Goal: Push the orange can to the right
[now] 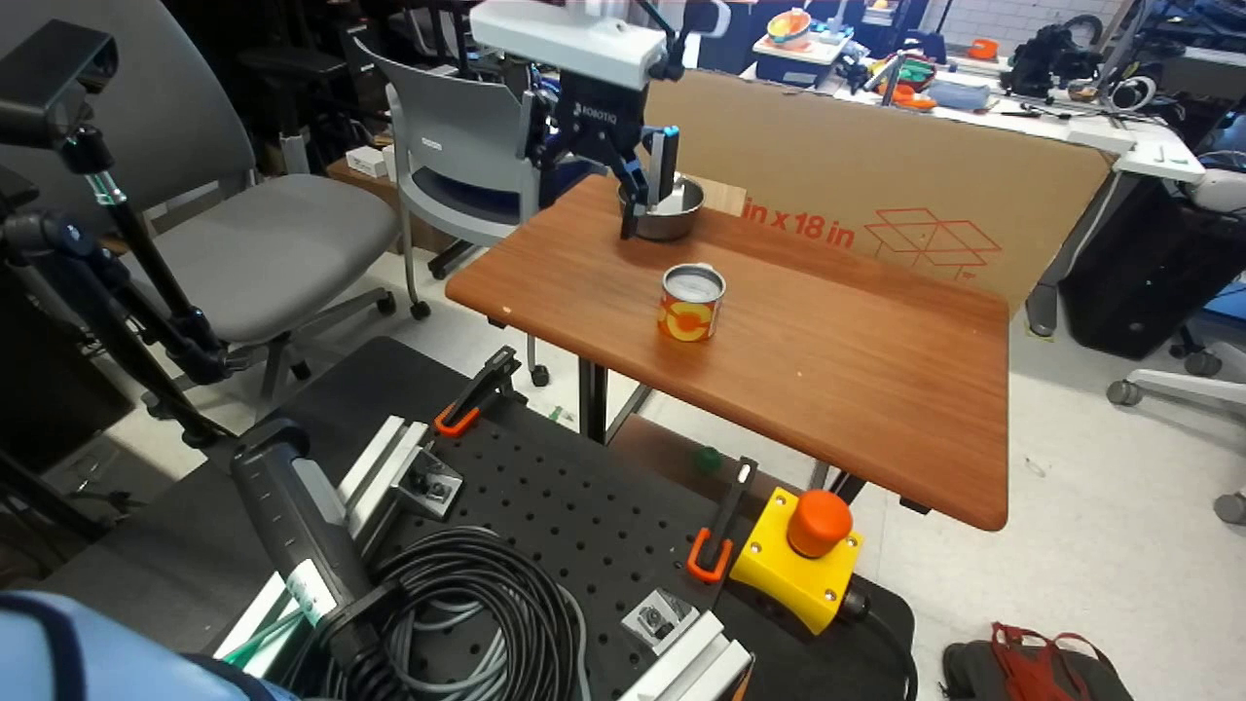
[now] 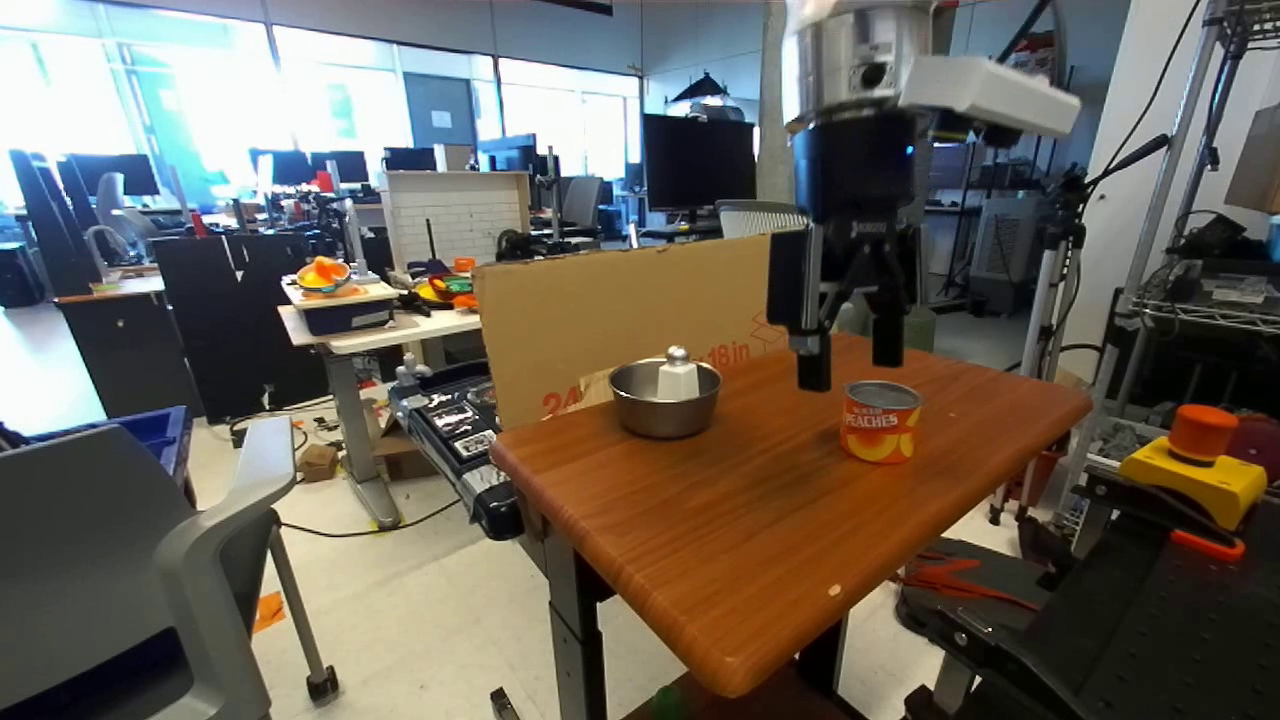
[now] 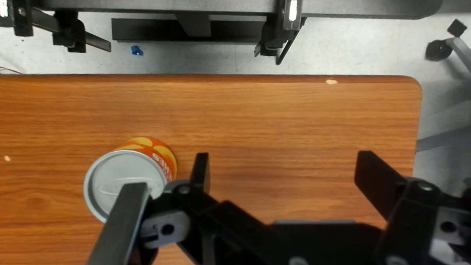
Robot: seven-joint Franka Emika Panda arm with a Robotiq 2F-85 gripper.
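Two jaws hang apart; the can stands on the table at their nine o'clock in the wrist view. Best close them, descend at its three-o'clock side, push low, slowly.

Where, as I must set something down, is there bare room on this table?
In an exterior view, a bare stretch of the wooden table runs from the orange can to the end farther from the metal bowl. Another lies between can, bowl and the opposite end. It looks tightest between bowl and cardboard, and under the open pincer.
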